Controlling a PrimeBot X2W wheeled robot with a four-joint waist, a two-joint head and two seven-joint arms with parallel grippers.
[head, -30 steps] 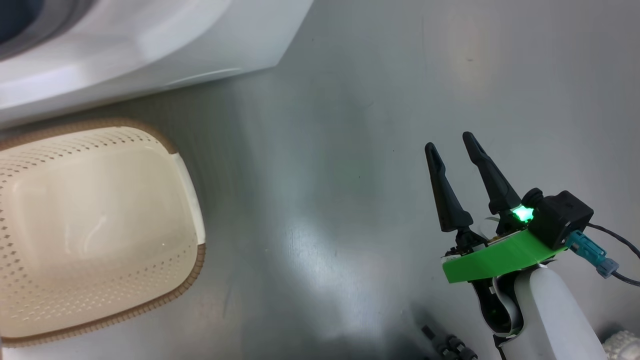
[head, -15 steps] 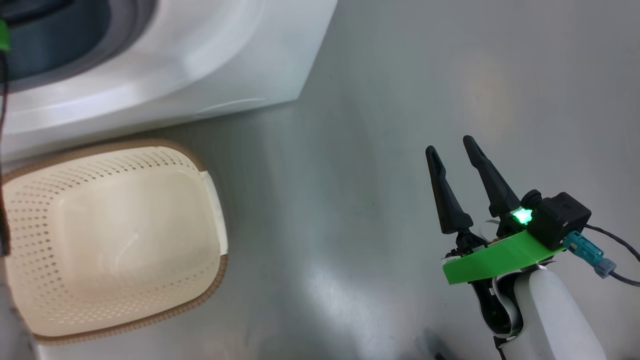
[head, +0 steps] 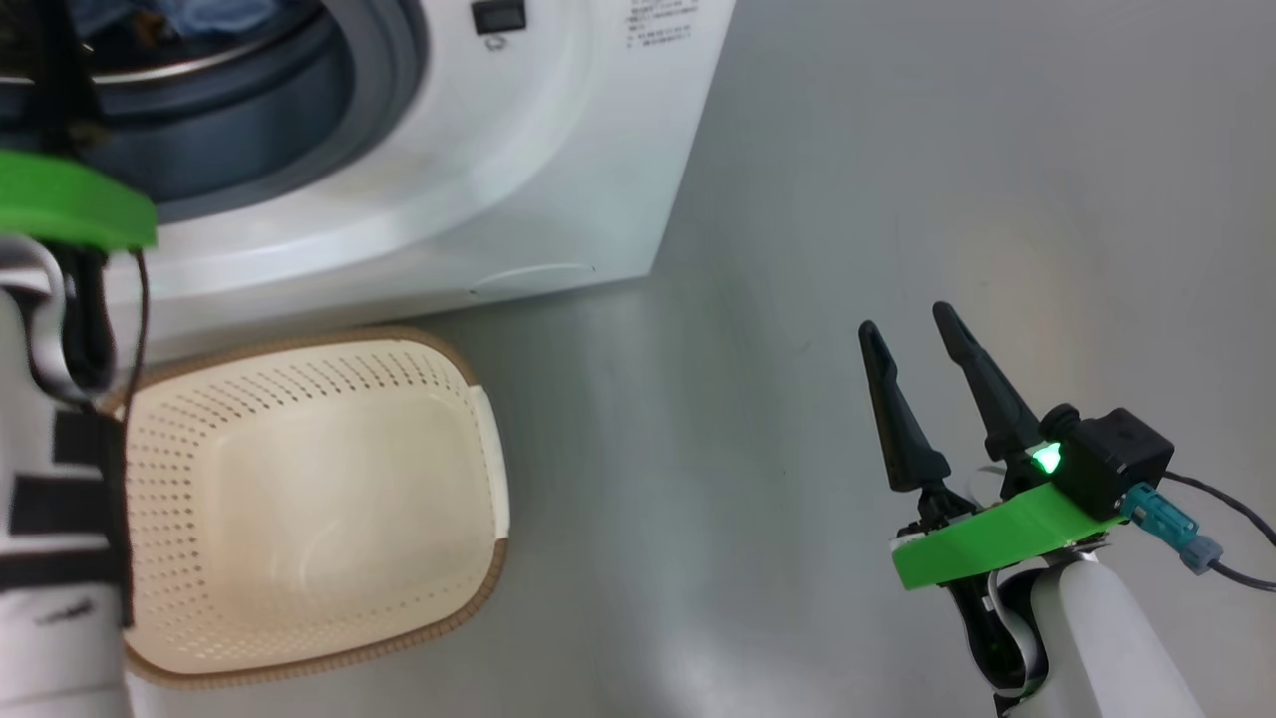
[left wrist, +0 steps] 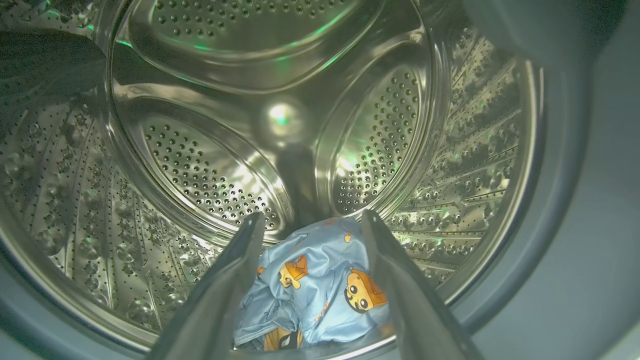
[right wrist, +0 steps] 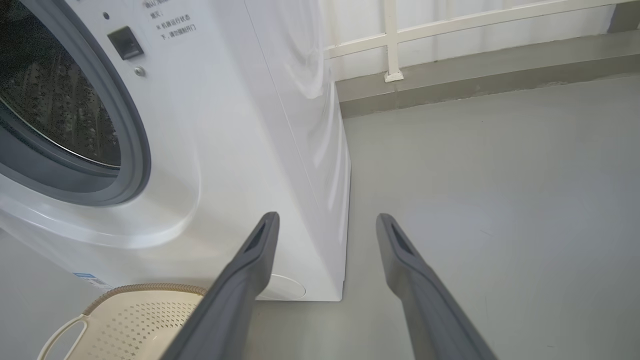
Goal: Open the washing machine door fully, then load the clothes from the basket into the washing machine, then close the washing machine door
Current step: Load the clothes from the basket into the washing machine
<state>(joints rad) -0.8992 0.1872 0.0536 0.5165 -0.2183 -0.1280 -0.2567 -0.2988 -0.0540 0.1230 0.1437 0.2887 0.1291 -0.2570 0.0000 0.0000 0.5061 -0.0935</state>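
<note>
The white washing machine [head: 478,150] stands with its round opening uncovered; the washing machine door is out of view. My left gripper [left wrist: 310,220] reaches into the steel drum [left wrist: 190,165], open, its fingers either side of the light blue clothes [left wrist: 320,285] lying on the drum's bottom. A bit of blue cloth [head: 199,15] shows inside the opening. On the floor before the machine sits the cream basket [head: 478,588], with nothing in it. My right gripper [head: 907,324] hovers open over bare floor, right of the basket. Its fingers [right wrist: 260,250] point past the machine's front corner [right wrist: 225,125].
My left forearm [head: 50,519] with its green bracket [head: 70,199] rises along the left edge, over the basket's left side. Grey floor [head: 748,449] spreads to the right of the machine. A white railing [right wrist: 390,40] and a low kerb run behind.
The camera has swung, bringing the machine's opening and my left arm into the picture. The right gripper has risen a little and stays open.
</note>
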